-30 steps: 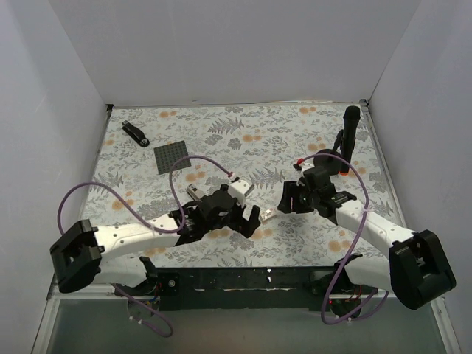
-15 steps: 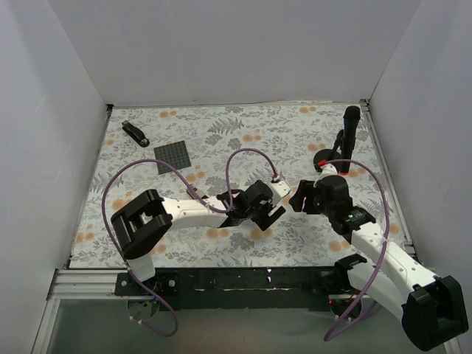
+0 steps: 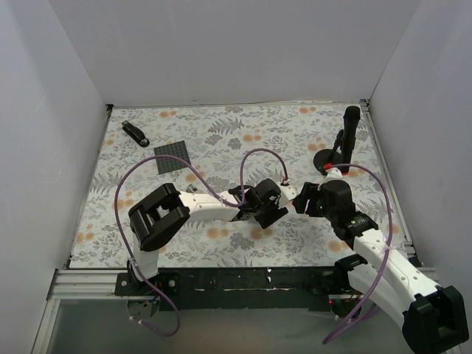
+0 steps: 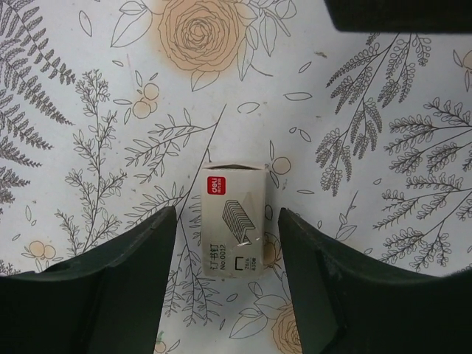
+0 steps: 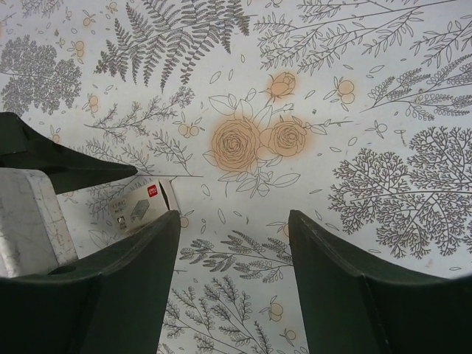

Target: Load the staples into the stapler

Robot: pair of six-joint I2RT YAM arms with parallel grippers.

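left gripper (image 4: pixel 226 218) half open, straddling staples box (image 4: pixel 234 225), not touching

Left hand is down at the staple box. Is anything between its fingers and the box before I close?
Nothing visible. The left hand is open, and the staple box lies flat on the floral table cover in the gap between its fingers. The open right hand is close by but off to one side.

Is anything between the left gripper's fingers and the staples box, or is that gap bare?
Bare. In the left wrist view the staples box lies flat between the open left gripper fingers, with only narrow strips of floral cloth either side.
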